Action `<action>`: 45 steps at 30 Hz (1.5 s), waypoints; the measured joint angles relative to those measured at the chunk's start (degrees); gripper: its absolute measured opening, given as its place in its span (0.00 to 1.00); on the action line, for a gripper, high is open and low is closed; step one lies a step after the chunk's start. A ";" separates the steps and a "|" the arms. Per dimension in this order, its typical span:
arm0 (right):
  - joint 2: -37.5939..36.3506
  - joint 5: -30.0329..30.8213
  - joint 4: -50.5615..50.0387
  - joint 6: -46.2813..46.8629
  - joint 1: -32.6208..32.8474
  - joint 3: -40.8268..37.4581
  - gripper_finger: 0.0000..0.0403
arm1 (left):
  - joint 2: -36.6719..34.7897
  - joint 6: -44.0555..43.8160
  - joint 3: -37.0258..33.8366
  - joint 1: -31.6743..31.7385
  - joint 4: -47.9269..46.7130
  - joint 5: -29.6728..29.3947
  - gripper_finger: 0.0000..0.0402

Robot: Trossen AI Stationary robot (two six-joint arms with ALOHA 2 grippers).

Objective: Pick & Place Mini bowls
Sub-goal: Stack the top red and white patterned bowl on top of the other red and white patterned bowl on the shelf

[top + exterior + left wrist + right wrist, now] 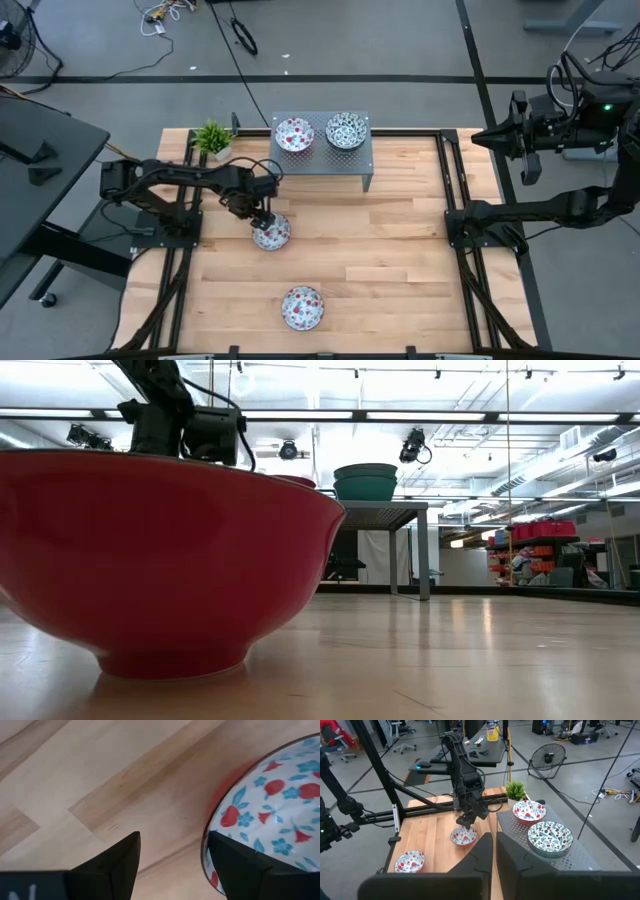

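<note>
your left gripper hangs partly open over the rim of a red mini bowl mid-table, so i judge you next lower and close, while the right gripper waits shut off-table.

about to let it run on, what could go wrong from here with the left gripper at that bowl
The left gripper is open right at the rim of the red bowl; one finger sits against the rim, so closing or lowering could tip or push it. The stand already carries stacked bowls, so adding another may topple them.
</note>
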 joint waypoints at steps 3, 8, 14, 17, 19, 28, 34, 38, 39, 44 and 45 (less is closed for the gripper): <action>0.01 0.00 0.00 0.00 0.00 0.00 0.06 | 0.02 -0.27 -0.64 0.80 -0.08 0.31 0.60; 0.01 -0.02 0.00 0.00 0.01 0.00 0.06 | 0.00 -0.04 -0.62 1.46 0.84 0.98 0.60; 0.01 -0.01 0.00 0.00 0.00 0.00 0.06 | 0.00 0.10 -0.62 1.44 1.36 2.79 0.59; 0.01 0.00 0.00 0.00 0.01 0.00 0.06 | 0.00 0.25 -0.62 1.44 1.36 3.13 0.55; 0.01 0.00 0.00 0.00 0.01 0.00 0.06 | 0.00 0.25 -0.62 1.44 1.37 3.13 0.52; 0.01 0.00 0.00 0.00 -0.01 0.00 0.06 | 0.00 0.25 -0.60 1.44 2.04 3.20 0.35; 0.01 0.00 0.00 0.00 0.01 0.00 0.06 | 0.00 0.31 -0.57 1.44 2.07 3.65 0.27; -0.01 0.00 0.00 0.00 0.01 0.00 0.06 | 0.00 0.31 -0.57 1.44 2.06 3.87 0.20; 0.01 -0.02 0.00 0.00 0.01 0.00 0.06 | 0.00 0.33 -0.57 1.44 2.06 4.02 0.18; 0.01 0.00 0.00 0.00 0.01 0.00 0.06 | 0.00 0.93 -0.49 1.44 2.07 5.73 0.07; 0.00 -0.02 0.00 0.00 0.01 0.00 0.06 | -0.05 1.11 -0.41 1.46 2.14 6.49 0.04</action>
